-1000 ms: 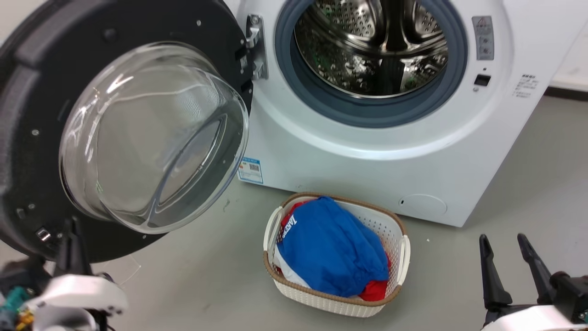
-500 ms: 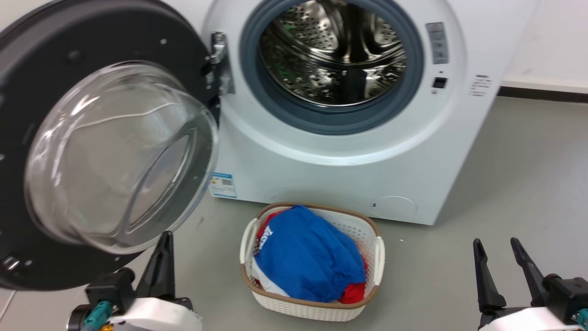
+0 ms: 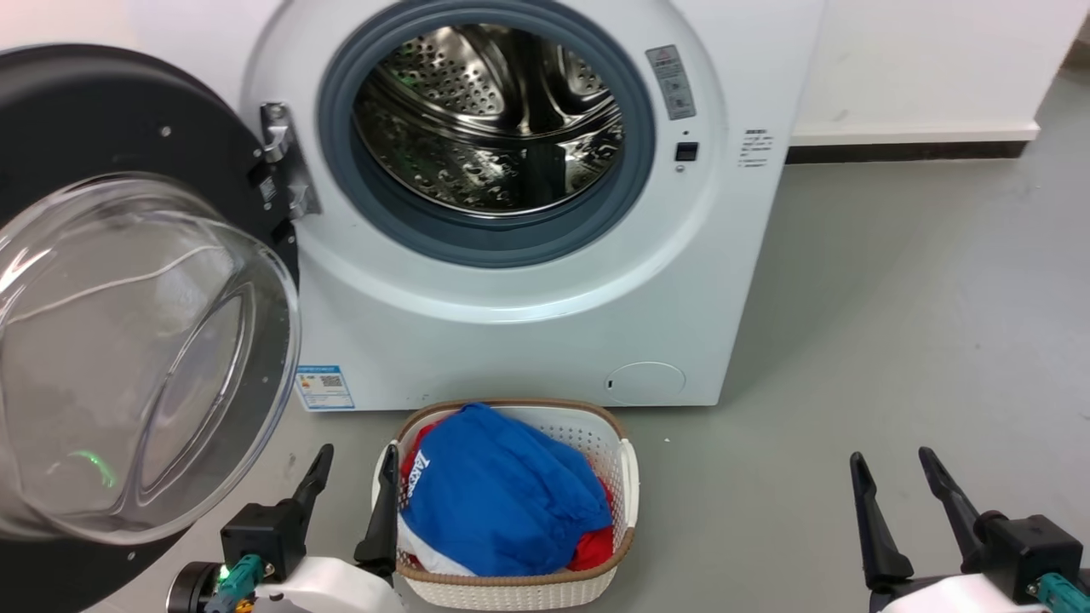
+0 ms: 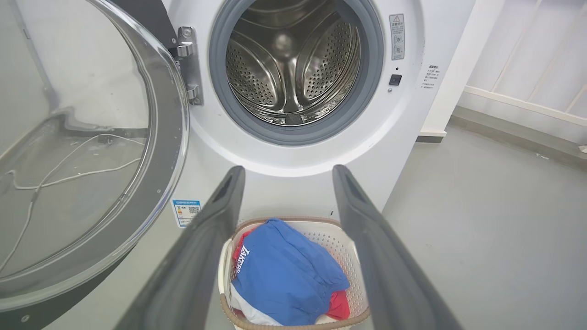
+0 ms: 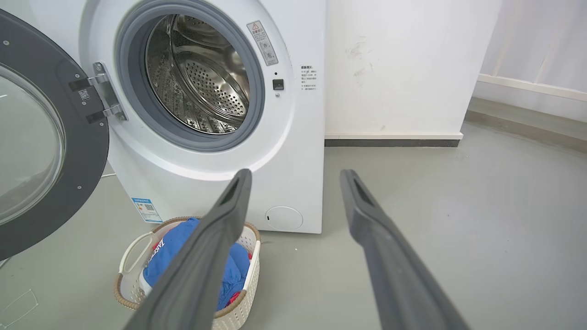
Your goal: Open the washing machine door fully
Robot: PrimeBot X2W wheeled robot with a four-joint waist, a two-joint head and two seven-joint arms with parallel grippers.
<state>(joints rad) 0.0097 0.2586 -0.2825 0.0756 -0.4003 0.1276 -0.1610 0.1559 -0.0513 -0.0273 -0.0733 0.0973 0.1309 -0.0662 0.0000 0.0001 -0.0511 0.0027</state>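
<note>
Both claws hang released and empty. The right gripper idles; the left gripper, a second ago at the lower rim of the washing machine door, now sits clear of it. The door stands swung wide left, so opening looks finished.

Door: matt black frame, glossy clear glass. Drum: polished perforated steel. Seal: matt grey rubber. Basket: white perforated plastic, holding blue cloth.

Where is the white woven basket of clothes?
Head view, lower centre: the white woven basket sits on grey floor before the white washing machine, beside the left gripper.
</note>
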